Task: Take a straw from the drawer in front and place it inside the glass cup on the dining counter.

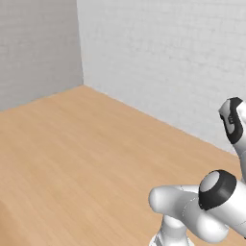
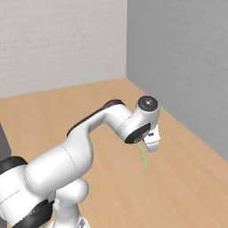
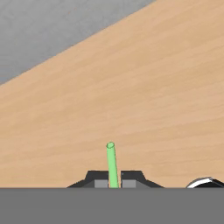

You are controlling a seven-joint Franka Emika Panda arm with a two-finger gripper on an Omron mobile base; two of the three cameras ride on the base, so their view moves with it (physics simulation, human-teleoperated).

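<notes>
Two dark fingertips (image 3: 97,180) of the gripper (image 3: 113,181) press together on the straw (image 3: 111,164), closed tight against its thin shaft with no gap showing on either side. Seen from the hand camera, the straw is a slim, pale green tube with a small round open end, rising from between the tips toward twelve o'clock and leaning very slightly toward eleven; it is evenly coloured, straight and unbent. From the right base camera the gripper (image 2: 150,143) hangs at the end of the white arm (image 2: 89,133), pointing downward, and the straw (image 2: 143,156) juts out beneath it as a fine green line slanting toward five o'clock, its lower end free in the air above the wooden floor (image 2: 187,187). Light wood planking spreads under the hand in every direction. Beyond it, toward twelve o'clock in the right base view, a pale grey brick wall (image 2: 62,44) meets a darker grey wall (image 2: 187,58) at a corner. In the left base view the arm's white links and dark joints (image 1: 218,190) sit at five o'clock, with the same wooden floor (image 1: 72,153) running up to grey brick walls (image 1: 163,57).
</notes>
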